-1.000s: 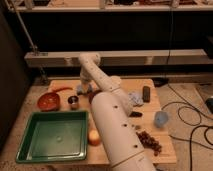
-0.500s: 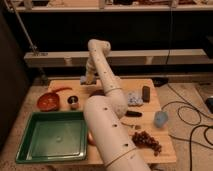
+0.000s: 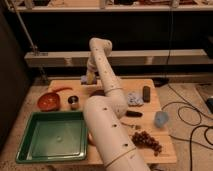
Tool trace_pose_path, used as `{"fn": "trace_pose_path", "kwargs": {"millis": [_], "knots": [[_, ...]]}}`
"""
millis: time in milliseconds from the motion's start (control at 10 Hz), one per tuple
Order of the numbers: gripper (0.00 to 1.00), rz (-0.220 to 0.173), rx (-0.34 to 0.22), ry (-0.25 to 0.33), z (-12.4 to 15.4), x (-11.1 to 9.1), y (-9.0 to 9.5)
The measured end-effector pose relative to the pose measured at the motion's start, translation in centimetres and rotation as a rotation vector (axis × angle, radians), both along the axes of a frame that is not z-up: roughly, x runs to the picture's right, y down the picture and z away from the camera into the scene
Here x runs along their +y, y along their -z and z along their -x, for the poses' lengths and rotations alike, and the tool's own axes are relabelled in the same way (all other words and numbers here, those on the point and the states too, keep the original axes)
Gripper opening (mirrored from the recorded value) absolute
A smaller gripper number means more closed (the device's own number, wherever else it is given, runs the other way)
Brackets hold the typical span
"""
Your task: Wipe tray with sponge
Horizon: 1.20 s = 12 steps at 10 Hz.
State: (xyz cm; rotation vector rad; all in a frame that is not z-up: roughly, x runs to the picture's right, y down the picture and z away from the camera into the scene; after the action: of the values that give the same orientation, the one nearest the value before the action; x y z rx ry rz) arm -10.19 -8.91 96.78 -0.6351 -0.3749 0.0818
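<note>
**Gripper**: hung at the far edge of the table, left of centre, at the end of a white arm rising from the near edge, bent at a high elbow and turned downward.

**Fingers:** clenched on the sponge, seen only as a small blue patch at the left of the fingertips. Held clear of the tabletop.

**Tray**: lay flat at the near left corner of the table, dark green with a raised rim, well apart from both gripper and sponge.

**Red bowl**: stood just behind the far left corner of the tray.

**Metal cup**: stood upright just right of the red bowl, near the far rim of the tray.

**Red pepper**: lay behind bowl and cup, between them and the gripper.

**Blue-grey cloth**: lay crumpled right of the arm, just beside a dark upright container.

**Small dark item**: lay nearer the front, too indistinct to name.

**Pale blue cup**: stood near the right edge.

**Dark grapes**: lay at the near right, just beside the arm.

**Orange round item**: sat between the right rim of the tray and the arm, mostly hidden.

**Cables**: trailed over the floor right of the table.
</note>
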Motion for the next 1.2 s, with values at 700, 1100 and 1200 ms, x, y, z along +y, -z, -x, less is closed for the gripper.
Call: {"fn": "trace_pose_path", "kwargs": {"millis": [700, 1100, 1200], "knots": [[0.13, 0.001, 0.001, 0.000, -0.07, 0.06, -0.08], [0.13, 0.002, 0.002, 0.000, -0.14, -0.23, 0.36], [0.13, 0.001, 0.002, -0.001, -0.18, -0.44, 0.58]]}}
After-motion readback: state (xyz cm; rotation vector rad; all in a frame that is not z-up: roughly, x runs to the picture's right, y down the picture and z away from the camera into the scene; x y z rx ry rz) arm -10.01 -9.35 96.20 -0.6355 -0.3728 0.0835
